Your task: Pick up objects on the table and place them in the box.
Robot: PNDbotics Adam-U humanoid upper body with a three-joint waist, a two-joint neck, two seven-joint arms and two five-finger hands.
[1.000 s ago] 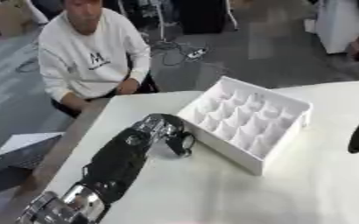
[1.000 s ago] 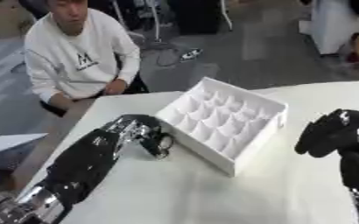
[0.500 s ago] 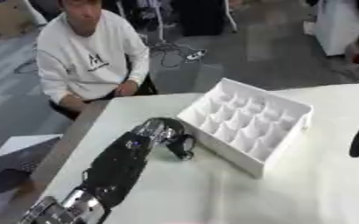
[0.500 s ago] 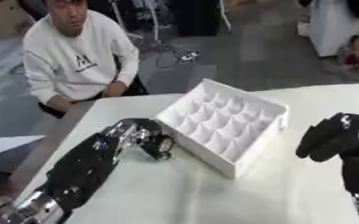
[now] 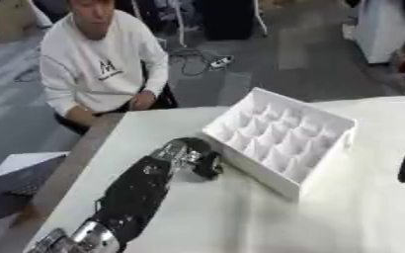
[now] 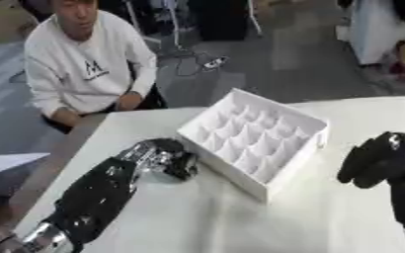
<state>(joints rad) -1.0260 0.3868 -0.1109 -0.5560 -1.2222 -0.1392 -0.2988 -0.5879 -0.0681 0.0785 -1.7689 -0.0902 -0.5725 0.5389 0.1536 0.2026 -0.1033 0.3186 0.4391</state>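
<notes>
The white box (image 5: 327, 116), divided into several small compartments, sits askew in the middle of the white table (image 5: 240, 217). Nothing shows inside the compartments. My left hand (image 5: 187, 157) rests on the table just off the box's near left wall, its fingers (image 5: 210, 168) curled down. No object shows under or in them. My right hand (image 6: 385, 155) hovers above the table to the right of the box, clear of it, with its fingers (image 6: 354, 170) hanging relaxed and holding nothing. No loose objects show on the table.
A person in a white sweatshirt (image 5: 98, 64) sits at the table's far left corner, hands off the table. A pale sheet (image 5: 16, 165) lies beyond the left edge. My left forearm (image 5: 128, 197) runs along the table's left side.
</notes>
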